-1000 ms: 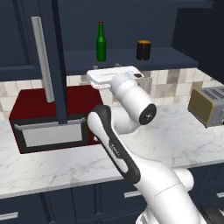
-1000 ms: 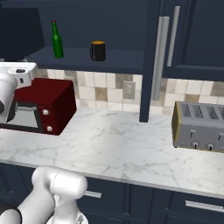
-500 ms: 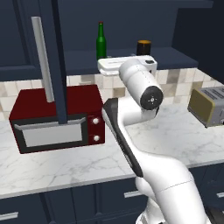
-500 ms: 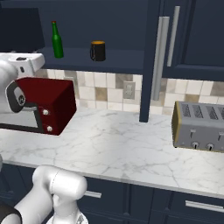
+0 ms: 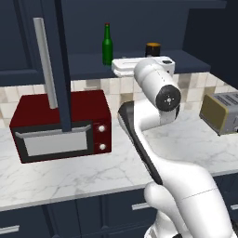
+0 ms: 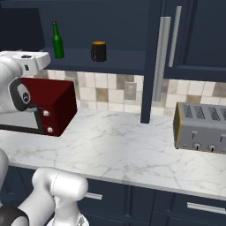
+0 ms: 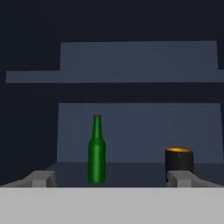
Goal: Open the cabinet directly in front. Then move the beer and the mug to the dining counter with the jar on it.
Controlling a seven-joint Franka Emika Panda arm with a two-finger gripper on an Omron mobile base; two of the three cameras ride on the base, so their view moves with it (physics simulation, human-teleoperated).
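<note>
Nowhere is any readable writing. Nearest, the spread fingers (image 7: 112, 178) grasp nothing, facing the open dark navy wall cabinet (image 6: 132, 26). On its shelf stand the slim green glass beer bottle (image 7: 96, 150) and, well apart to its right, the short black mug with orange top (image 7: 179, 162), its base hidden behind one fingertip. Clear shelf lies between them.

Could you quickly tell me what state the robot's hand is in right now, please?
Hand: open and empty, fingers spread wide, facing the beer and the mug on the cabinet shelf.
</note>
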